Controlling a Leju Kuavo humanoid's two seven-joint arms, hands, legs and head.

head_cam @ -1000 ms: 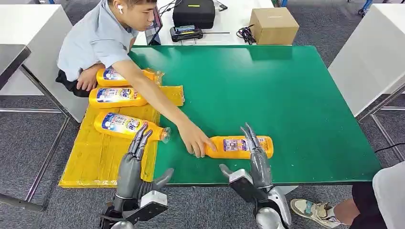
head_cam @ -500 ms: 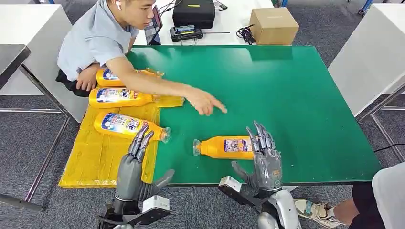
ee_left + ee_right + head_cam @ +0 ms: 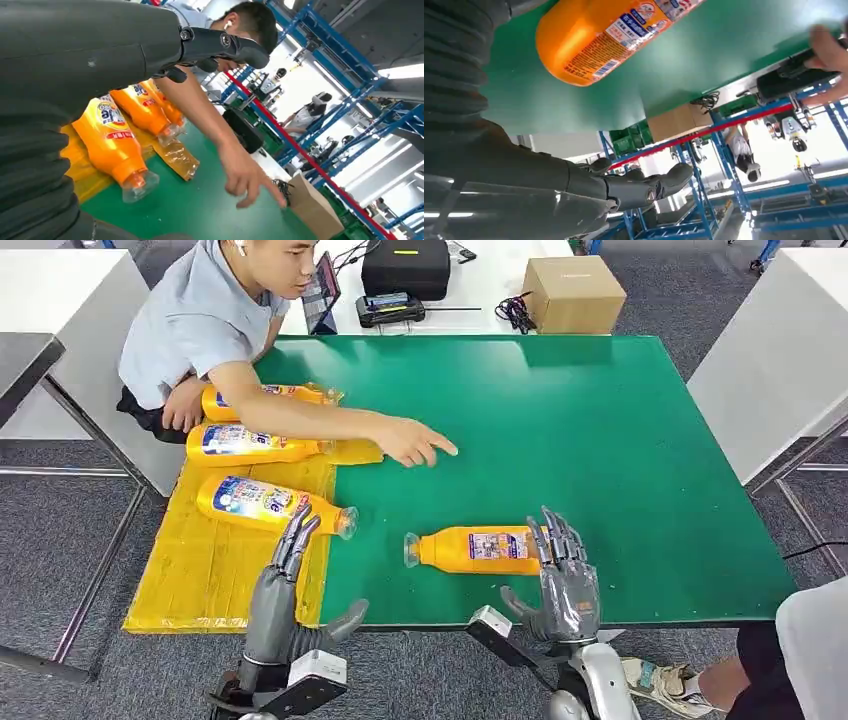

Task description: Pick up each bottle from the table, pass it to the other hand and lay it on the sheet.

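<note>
An orange bottle (image 3: 472, 549) lies on its side on the green table (image 3: 600, 440), cap pointing left, near the front edge. My right hand (image 3: 566, 578) is open with fingers spread, at the bottle's base end and not gripping it; the right wrist view has the bottle (image 3: 607, 38) above the hand's fingers (image 3: 640, 188). My left hand (image 3: 285, 585) is open and raised over the right edge of the yellow sheet (image 3: 195, 575). Three orange bottles (image 3: 262, 504) lie on that sheet, also seen as bottles (image 3: 114, 144) in the left wrist view.
A person sits at the table's far left; their hand (image 3: 415, 444) reaches over the table beyond the lone bottle. A cardboard box (image 3: 573, 292) and a black case (image 3: 405, 267) stand on the white table behind. Another person's leg (image 3: 800, 650) is at the near right.
The person's hand let go of the lone bottle's cap end and drew back towards the far left. My right hand slid from over the bottle to its base end, nearer the table's front edge.
</note>
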